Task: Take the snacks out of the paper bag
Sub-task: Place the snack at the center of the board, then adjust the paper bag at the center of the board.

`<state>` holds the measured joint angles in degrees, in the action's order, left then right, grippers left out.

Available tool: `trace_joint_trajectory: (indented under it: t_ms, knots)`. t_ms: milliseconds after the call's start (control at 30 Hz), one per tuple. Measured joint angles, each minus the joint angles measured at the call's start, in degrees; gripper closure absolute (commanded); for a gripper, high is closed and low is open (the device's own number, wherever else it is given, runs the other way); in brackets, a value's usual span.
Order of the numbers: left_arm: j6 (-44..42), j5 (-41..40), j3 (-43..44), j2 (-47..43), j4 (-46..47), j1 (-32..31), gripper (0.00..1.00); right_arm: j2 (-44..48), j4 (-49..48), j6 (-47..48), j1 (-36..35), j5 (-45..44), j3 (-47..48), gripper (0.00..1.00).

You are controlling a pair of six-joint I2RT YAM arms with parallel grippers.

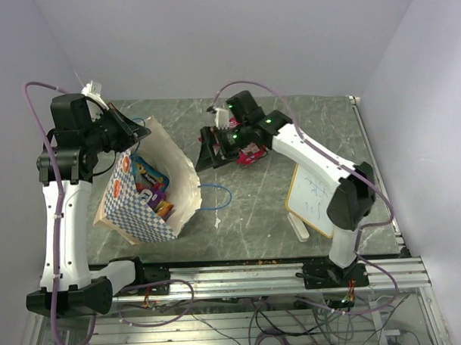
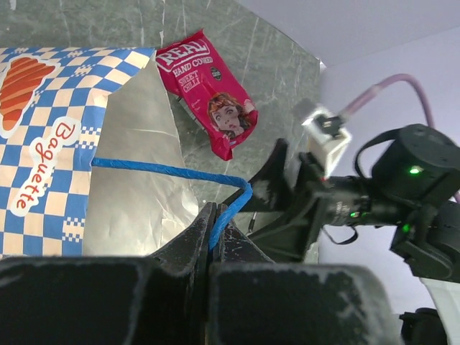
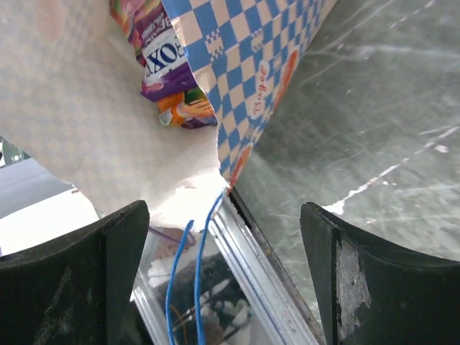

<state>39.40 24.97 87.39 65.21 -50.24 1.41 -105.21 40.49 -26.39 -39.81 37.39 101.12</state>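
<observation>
A robotics lab: aluminium rail frame [image 1: 242, 276], loose cables [image 1: 258, 323], plain white walls [image 1: 211, 37].

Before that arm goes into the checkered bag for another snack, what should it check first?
1. Left gripper shut on the blue string handle, holding the paper bag open: ok.
2. Right gripper open, nothing in it: ok.
3. Bag's mouth facing the right gripper: ok.
4. Purple packet and orange packet in view inside: ok.
5. Red packet already out on the table: ok.
6. Further packets hidden deeper: cannot tell.
</observation>
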Motion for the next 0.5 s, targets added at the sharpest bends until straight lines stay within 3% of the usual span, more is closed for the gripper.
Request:
trace_joint_trajectory:
  t_ms: [200, 333, 500]
  knots:
    - [0.09, 0.35, 1.16, 1.9, 1.07, 0.0, 0.93, -9.03, 9.49, 4.7, -6.54, -2.34, 9.38, 0.45]
    - [-0.13, 0.24, 3.96, 4.07, 1.01, 0.0, 0.93, -10.36, 14.4, 5.92, -9.05, -3.76, 10.56, 0.73]
    - [-1.27, -0.44, 8.09, 6.88, 0.55, 0.0, 0.93, -10.71, 17.03, 6.05, -8.63, -6.05, 13.16, 0.85]
